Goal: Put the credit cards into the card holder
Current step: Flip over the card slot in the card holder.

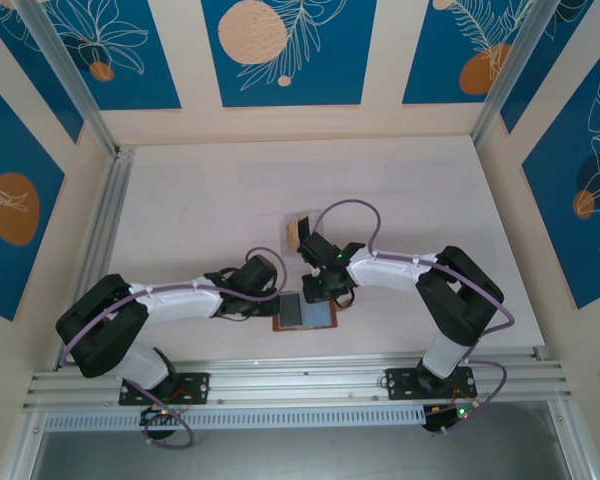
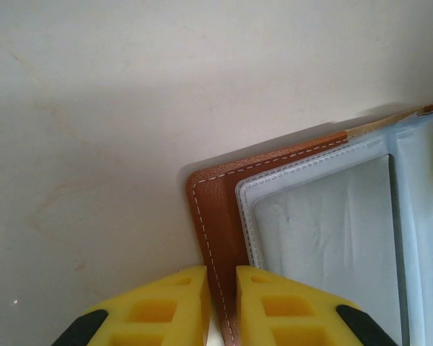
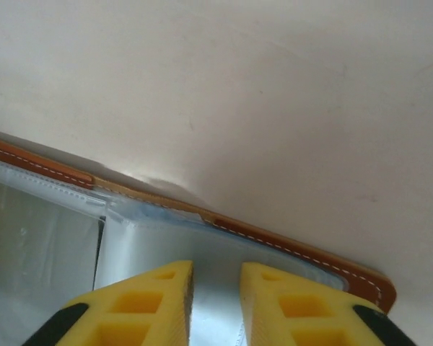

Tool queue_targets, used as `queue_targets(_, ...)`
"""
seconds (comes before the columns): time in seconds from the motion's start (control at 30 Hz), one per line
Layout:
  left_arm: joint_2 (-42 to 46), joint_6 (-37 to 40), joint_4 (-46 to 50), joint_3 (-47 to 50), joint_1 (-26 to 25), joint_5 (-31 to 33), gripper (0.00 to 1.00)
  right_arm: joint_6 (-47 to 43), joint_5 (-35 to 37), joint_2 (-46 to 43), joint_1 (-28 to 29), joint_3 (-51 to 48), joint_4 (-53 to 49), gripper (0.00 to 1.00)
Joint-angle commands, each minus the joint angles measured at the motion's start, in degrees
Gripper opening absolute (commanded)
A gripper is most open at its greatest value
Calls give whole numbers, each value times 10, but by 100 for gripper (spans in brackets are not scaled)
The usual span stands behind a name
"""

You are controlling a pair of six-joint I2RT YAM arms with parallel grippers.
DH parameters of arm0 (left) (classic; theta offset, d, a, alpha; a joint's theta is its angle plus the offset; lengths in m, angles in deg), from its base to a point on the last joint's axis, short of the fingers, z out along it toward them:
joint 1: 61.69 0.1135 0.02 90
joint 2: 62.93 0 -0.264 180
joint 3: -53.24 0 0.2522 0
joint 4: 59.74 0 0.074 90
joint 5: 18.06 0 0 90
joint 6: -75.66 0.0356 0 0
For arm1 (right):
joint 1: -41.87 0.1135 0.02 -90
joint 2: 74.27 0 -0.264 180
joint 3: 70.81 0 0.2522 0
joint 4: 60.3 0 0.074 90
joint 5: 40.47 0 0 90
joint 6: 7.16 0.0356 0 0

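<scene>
White table (image 1: 200, 200), boxed in by blue flower-printed wall panels (image 1: 285, 45). Near its front edge, between the two arms, the card holder (image 1: 305, 313) lies opened flat with its lining up and its long axis running left to right across the table. The left gripper (image 1: 276, 298) sits at its left end and the right gripper (image 1: 327, 290) over its far right part. Just behind the right gripper lie the credit cards (image 1: 300, 231) — a small tan-and-dark stack, apart from the holder.

The overhead view hides both grips. The left wrist camera shows the yellow fingers (image 2: 166, 303) clamped on the holder's brown stitched edge near a rounded corner, with the leather strip caught in the narrow slot between them and the clear sleeves (image 2: 325, 216) just to the side. The right wrist camera shows that claw's fingers (image 3: 289, 303) a little apart above a clear sleeve, just inside the far stitched edge — whether they pinch the plastic cannot be told.
</scene>
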Motion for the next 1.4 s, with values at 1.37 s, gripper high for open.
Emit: queue_targets(1.37, 10, -19, 40, 27, -3, 33, 26, 46, -265, 57, -16, 53, 127, 15)
